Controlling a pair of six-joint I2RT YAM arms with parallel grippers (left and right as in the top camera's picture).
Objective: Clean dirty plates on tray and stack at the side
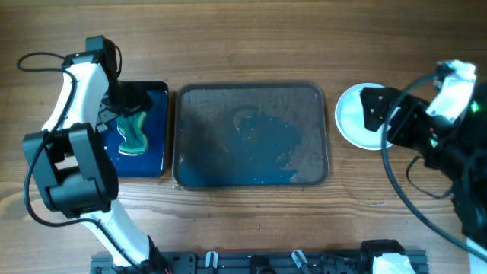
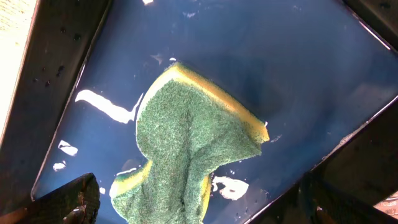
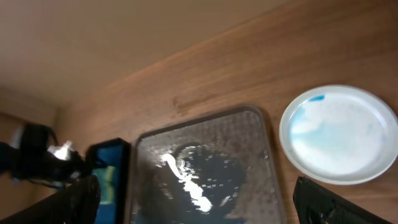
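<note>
One white plate (image 1: 350, 114) with a pale blue sheen lies on the table to the right of the tray; whether others lie under it I cannot tell. It also shows in the right wrist view (image 3: 339, 134), with a small blue mark near its rim. The dark tray (image 1: 251, 87) in the middle holds blue smears and no plate; it also shows in the right wrist view (image 3: 249, 124). My right gripper (image 1: 374, 110) hovers open and empty over the plate's right part (image 3: 196, 199). My left gripper (image 1: 125, 103) is open above a sponge (image 2: 199, 208).
A green and yellow sponge (image 1: 135, 137) lies wet in the small blue tray (image 1: 156, 156) left of the big tray; the left wrist view shows the sponge (image 2: 186, 137) on the blue tray floor (image 2: 280, 62). Cables trail beside both arms.
</note>
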